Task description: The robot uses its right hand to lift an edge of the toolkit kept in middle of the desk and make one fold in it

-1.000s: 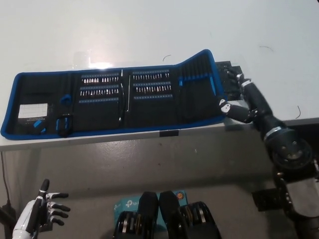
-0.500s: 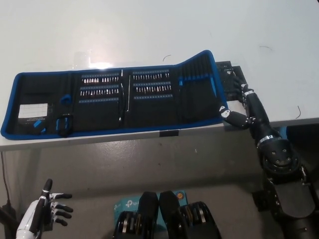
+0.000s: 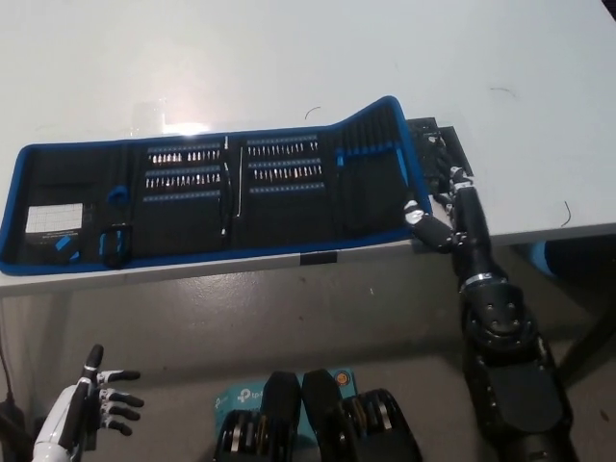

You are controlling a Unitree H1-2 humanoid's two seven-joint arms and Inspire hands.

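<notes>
The toolkit (image 3: 202, 192) is a long black roll with a blue border, spread open across the white desk (image 3: 289, 67); rows of bits sit in its middle panels. Its right end panel (image 3: 377, 159) is tilted up off the desk. My black right hand (image 3: 445, 207) is at that right edge, near the toolkit's lower right corner, fingers beside the raised panel; whether they grip it is hidden. My white left hand (image 3: 89, 409) rests low at the lower left, below the desk, fingers apart and holding nothing.
The desk's front edge (image 3: 318, 258) runs just below the toolkit. A small black object (image 3: 435, 144) lies on the desk behind the right hand. The grey floor (image 3: 289, 318) and a blue box (image 3: 236, 395) show below.
My right arm has swung left and more upright, with the hand staying at the toolkit's right edge. The whole picture has shifted slightly. The left hand has stayed at the same height.
</notes>
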